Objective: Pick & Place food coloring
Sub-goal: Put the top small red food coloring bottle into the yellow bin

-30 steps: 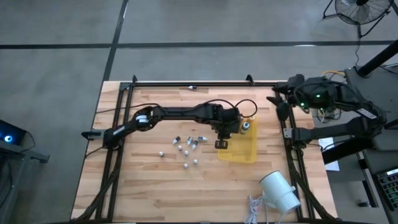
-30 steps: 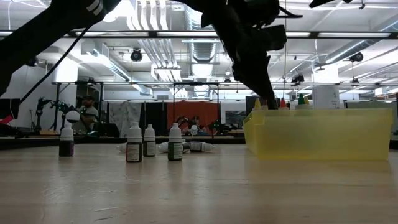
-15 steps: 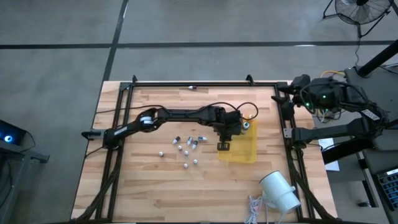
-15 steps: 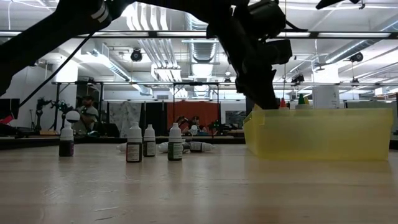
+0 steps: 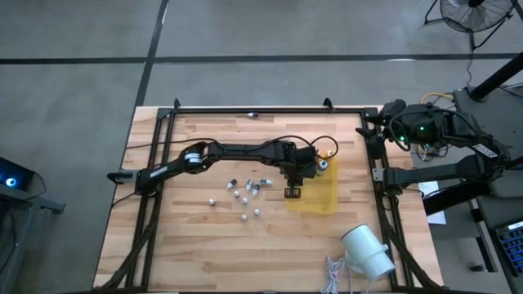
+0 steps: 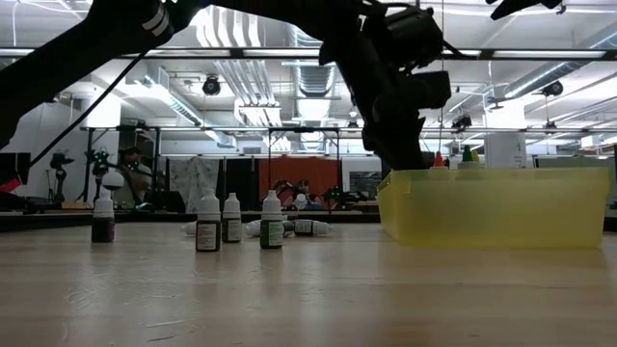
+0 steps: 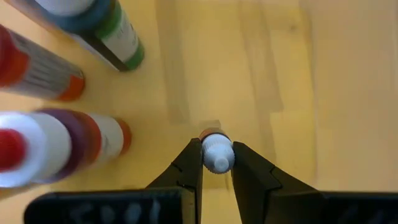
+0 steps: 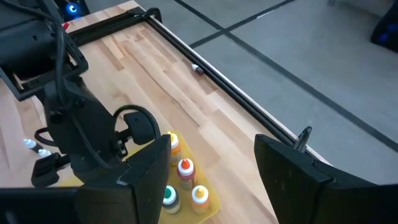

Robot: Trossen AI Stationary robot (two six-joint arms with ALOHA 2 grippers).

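While poised over the yellow tray point(image 5: 323, 200), left gripper point(image 7: 216, 163) clamped on small bottle point(image 7: 216, 154), ready for setting down beside others.

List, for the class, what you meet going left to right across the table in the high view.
Loose vials → left gripper, shut on a bottle over the yellow bin → bottles standing in that bin → white cylinder → right gripper, waiting open at the table's edge.
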